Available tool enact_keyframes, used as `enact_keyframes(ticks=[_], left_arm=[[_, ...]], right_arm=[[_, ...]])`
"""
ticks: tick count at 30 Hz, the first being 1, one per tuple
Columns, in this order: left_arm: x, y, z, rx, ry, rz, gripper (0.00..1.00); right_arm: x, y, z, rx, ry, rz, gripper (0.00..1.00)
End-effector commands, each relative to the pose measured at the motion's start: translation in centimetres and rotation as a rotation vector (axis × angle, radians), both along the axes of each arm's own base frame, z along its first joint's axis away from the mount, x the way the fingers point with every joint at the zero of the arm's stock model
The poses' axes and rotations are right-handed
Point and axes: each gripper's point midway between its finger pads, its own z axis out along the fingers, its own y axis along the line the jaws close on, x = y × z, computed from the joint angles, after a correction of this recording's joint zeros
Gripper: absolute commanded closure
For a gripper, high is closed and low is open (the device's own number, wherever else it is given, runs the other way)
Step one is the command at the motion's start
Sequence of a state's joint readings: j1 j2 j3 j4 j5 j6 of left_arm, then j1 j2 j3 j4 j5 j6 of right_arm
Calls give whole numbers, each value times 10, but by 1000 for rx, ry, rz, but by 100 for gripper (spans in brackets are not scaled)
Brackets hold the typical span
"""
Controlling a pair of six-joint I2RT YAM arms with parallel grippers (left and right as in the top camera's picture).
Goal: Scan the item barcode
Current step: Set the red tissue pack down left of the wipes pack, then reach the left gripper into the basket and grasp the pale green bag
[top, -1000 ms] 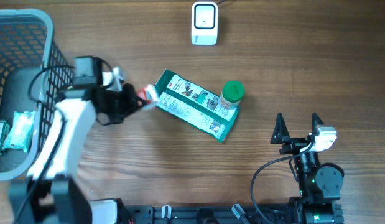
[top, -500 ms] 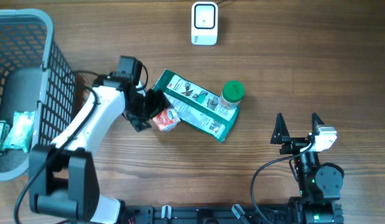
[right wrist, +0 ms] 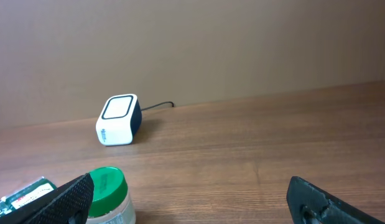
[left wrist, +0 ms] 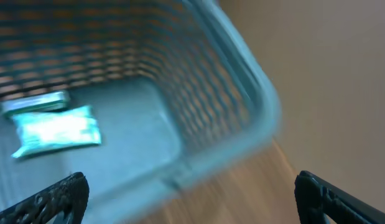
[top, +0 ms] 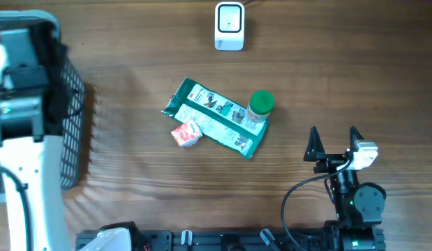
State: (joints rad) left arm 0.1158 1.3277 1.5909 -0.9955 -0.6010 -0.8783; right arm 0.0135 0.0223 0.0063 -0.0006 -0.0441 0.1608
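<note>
The wooden desk (top: 355, 77) fills the overhead view, with the grey mesh basket (top: 73, 94) at its left edge, mostly covered by the left arm (top: 24, 174), which rises close to the camera over the basket, looms large and is smeared by blur, so its joints are hard to make out. From its own wrist view the left tool (left wrist: 192, 199) looks down into the basket, its two dark fingertips spread to the frame's bottom corners with nothing between them, wide open and empty; this view is blurred too. The right arm sits low at the desk's near right, upright over its base, its right tool (top: 334, 141) pointing away across the desk, jaws spread fully and holding nothing. Near the middle of the desk lies a long green packet (top: 214, 117), set diagonally, with a green-lidded jar (top: 260, 104) standing at its right end, touching or partly on it; the right wrist view cuts off all but the jar's lid and the packet's corner. The white scanner (top: 229, 26) stands at the far edge, well apart from the items. The small red-and-white packet (top: 186, 133) lies free on the desk against the green packet's near left side, its print too small to read. A teal pouch (left wrist: 55, 132) rests on the basket floor, its label illegible
</note>
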Motion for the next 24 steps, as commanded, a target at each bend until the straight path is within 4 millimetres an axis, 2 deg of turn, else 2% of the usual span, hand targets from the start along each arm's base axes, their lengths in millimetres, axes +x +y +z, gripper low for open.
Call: enact_keyframes(ticks=[1,3,6,7,10,12,13,16,20,21,24], left_arm=[[-22,51,-3,-111,-93,192,0],[-48,81,-20,-181,-60,296,0],[-83,107,-58,-246,83,433,0],[-87,111,-68,-260,118,452,0],[-92,129,-118,-332,236,537,0],[-96,136,-141,-378,263,605,0],[-97,140,-160,-431,285,633,0],[-101,147,-193,-535,327,679,0],[-124,153,-228,-627,300,909,0],[-127,152,-235,-640,285,949,3],[-130,150,-262,-648,252,989,8]], right_arm=[[0,-1,1,11,-6,-4,0],[0,0,1,11,-6,-4,0],[0,0,1,12,-6,-4,0],[0,0,1,12,-6,-4,0],[0,0,1,11,-6,-4,0],[0,0,1,11,-6,-4,0],[0,0,1,11,-6,-4,0],[0,-1,1,11,-6,-4,0],[0,-1,1,11,-6,-4,0],[0,-1,1,11,-6,-4,0],[0,-1,1,11,-6,-4,0]])
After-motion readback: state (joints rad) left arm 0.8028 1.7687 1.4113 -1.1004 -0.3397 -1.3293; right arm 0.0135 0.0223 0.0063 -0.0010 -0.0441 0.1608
